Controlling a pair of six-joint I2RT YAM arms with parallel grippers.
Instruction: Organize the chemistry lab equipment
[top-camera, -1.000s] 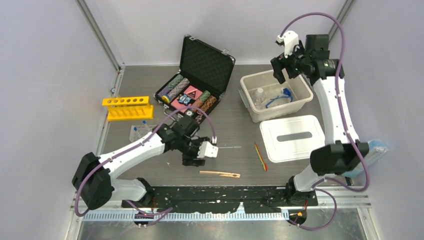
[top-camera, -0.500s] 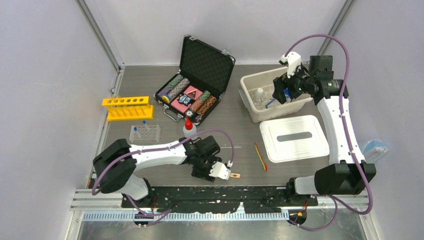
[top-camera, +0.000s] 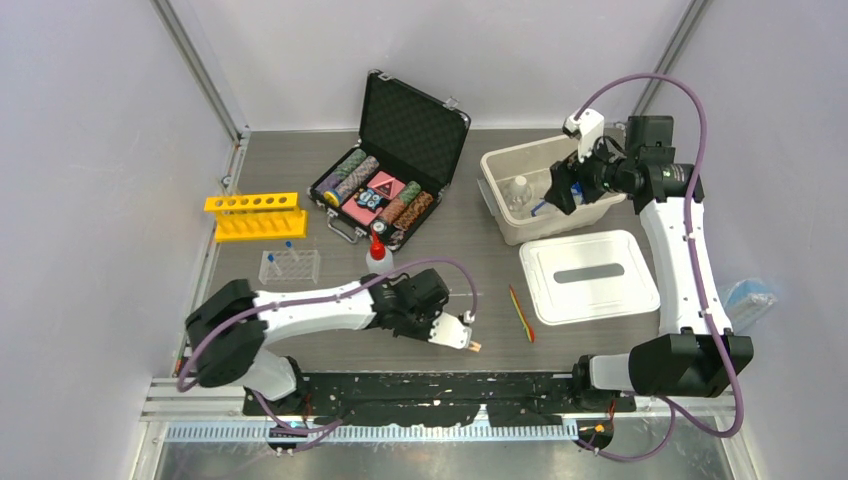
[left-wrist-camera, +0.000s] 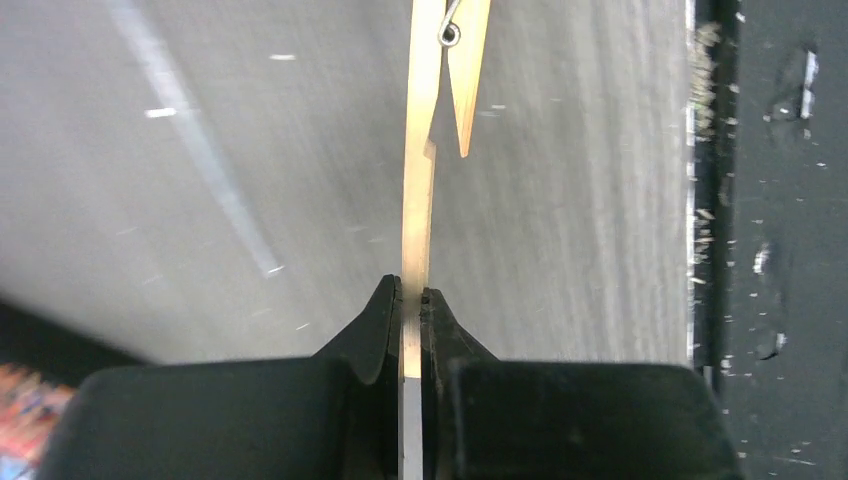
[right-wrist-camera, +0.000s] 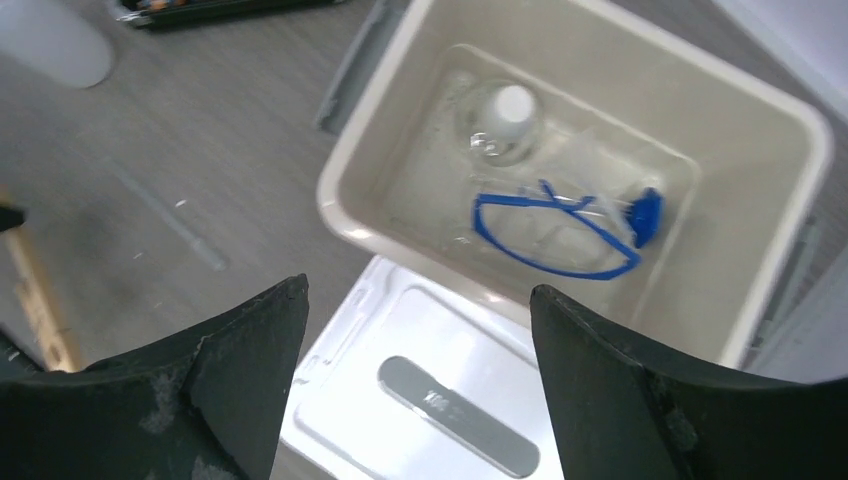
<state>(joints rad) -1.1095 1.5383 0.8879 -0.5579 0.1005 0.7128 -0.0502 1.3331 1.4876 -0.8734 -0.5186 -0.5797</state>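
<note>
A: On the far left we see the yellow tube rack (top-camera: 255, 215), with the clear tube rack (top-camera: 290, 266) just in front. Both are on the surface (top-camera: 470, 230).
B: Left pincer (left-wrist-camera: 411, 300)?
A: Closed on the wooden clamp (left-wrist-camera: 424, 170), gripping its plain end. The spring end sticks out past the fingers, near the front edge.
B: We have the red and yellow spatula (top-camera: 521, 313) lying to its right, beside the white lid (top-camera: 585, 275). Right pincer (right-wrist-camera: 418, 300)?
A: Jaws wide apart and holding nothing, above the beige bin (right-wrist-camera: 760, 230). The blue goggles (right-wrist-camera: 555, 228) sit inside it.
</note>
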